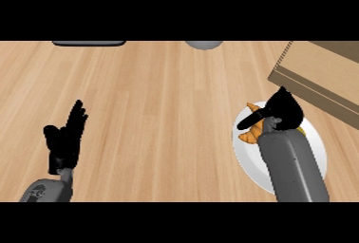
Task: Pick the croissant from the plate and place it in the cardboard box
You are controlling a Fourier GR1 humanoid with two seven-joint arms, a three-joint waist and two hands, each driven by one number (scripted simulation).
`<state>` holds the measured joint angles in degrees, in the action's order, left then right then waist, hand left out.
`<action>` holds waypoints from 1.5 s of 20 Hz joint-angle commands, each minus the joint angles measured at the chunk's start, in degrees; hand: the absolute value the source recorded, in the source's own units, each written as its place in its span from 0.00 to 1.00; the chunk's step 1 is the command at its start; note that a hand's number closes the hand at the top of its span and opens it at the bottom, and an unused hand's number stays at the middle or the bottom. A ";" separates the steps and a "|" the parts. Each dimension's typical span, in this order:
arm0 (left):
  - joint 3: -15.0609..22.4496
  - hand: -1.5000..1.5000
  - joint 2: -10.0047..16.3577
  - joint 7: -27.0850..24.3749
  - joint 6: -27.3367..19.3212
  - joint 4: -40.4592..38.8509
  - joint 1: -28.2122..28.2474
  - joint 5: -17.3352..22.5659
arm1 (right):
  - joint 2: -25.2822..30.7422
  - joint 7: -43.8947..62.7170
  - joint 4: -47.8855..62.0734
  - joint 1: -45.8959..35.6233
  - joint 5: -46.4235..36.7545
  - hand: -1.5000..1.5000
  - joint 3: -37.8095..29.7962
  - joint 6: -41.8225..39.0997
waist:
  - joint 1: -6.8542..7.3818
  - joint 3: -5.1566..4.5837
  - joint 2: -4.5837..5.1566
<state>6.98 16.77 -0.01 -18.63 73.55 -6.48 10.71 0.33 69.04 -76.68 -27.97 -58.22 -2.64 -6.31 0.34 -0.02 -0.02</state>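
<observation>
Head view — right hand [284,111] over croissant [250,136]

We see a light wood counter [161,118] filling the whole view, evenly lit. At its far edge we note a dark flat object [89,43], cut off by the frame, and to its right a grey round object [204,44], also cut off.
</observation>
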 commanded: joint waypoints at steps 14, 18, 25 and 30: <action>-1.54 0.50 -1.60 1.77 1.11 2.66 1.27 -1.43 | -0.31 5.69 5.41 1.37 0.34 0.00 0.16 4.78 | -0.07 0.02 -0.06; -3.53 0.50 -2.40 -2.27 2.76 -1.22 1.14 -2.34 | -0.31 0.61 13.93 -3.16 0.19 1.00 0.13 7.33 | 0.01 0.01 0.08; -4.03 0.50 -0.54 2.10 4.03 6.09 4.74 -2.49 | 1.01 -5.00 13.03 0.86 -7.02 1.00 0.74 11.18 | 0.07 0.03 -0.02; -4.90 0.50 -2.28 1.21 3.14 1.22 1.16 -3.72 | 4.13 -17.22 8.12 0.96 -2.69 1.00 3.22 0.42 | -0.76 0.00 -0.12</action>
<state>3.51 13.78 1.17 -16.34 76.11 -4.42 6.54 1.89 58.02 -64.73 -29.14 -63.50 -1.61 0.30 0.14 -0.02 -0.05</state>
